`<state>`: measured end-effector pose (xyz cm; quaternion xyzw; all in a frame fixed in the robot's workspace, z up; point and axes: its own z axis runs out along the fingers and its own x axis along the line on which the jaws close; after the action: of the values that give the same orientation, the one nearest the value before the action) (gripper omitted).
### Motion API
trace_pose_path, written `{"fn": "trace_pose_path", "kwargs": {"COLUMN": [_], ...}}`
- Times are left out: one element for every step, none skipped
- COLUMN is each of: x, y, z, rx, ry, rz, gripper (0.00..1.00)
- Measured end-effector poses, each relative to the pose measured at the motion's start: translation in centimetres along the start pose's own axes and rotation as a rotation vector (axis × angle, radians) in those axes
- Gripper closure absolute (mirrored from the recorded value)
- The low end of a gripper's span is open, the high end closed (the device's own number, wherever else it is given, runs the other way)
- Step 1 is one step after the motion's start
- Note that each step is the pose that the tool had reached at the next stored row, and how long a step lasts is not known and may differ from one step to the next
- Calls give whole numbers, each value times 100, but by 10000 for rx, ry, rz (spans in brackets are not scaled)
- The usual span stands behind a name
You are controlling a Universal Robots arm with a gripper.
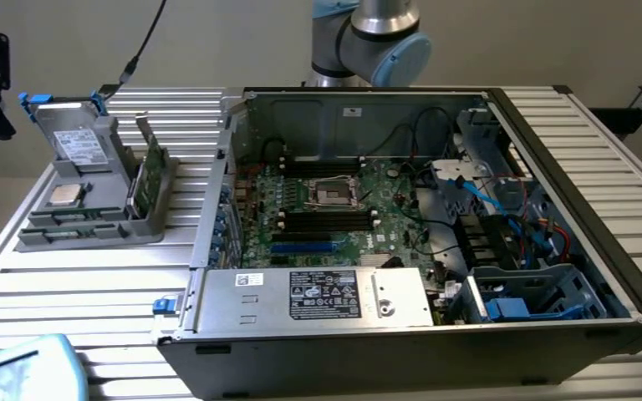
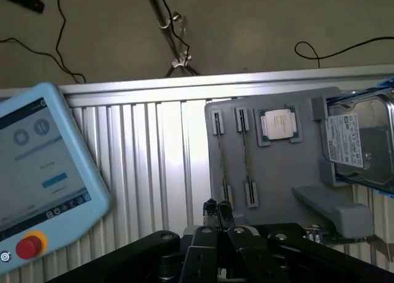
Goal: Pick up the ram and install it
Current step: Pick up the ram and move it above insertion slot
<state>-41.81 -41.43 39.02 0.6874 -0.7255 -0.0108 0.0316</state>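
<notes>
My gripper (image 2: 217,209) is shut with nothing between its fingers. It hangs above the grey holder (image 2: 277,172), close to the near end of the holder's narrow slots. A thin dark strip (image 2: 246,157) stands edge-on in one slot; it looks like the ram, but I cannot tell for sure. In the exterior view the holder (image 1: 87,234) sits on the table at the exterior view's left. Beside it lies the open computer case (image 1: 410,225), with black memory slots (image 1: 323,222) on the motherboard. The arm's elbow (image 1: 377,38) rises behind the case.
The holder also carries a silver processor chip (image 2: 278,124), a hard drive (image 2: 360,141) and a green expansion card (image 1: 156,171). A teach pendant (image 2: 43,172) lies on the slatted table (image 1: 76,292). Inside the case are a power supply (image 1: 321,296), cables and a drive cage (image 1: 533,296).
</notes>
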Motion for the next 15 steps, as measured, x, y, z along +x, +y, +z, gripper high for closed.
{"fn": "trace_pose_path", "kwargs": {"x": [0,0,0,0,0,0,0,-1,-2,-4,-12,-15,-15,-15,-15], "y": [-1,-2,-3,-5,-6,-8,-10,-13,-17,-18,-21,-22,-21,-21,-21], "z": [-2,-5,-7,-9,-12,-15,-17,-18,-19,-19,-20,-20,-20,-20,-20], "rx": [2,4,6,8,9,10,12,14,15,17,16,16,16,16,17], "ry": [-11,-25,-35,-48,-59,-71,-84,-103,-122,-144,-162,-163,-163,-163,-163], "rz": [-95,-190,-279,-360,-437,-512,-579,-630,-671,-713,-740,-747,-747,-748,-748], "gripper": [89,89,89,89,89,89,89,89,89,89,89,89,89,89,89]}}
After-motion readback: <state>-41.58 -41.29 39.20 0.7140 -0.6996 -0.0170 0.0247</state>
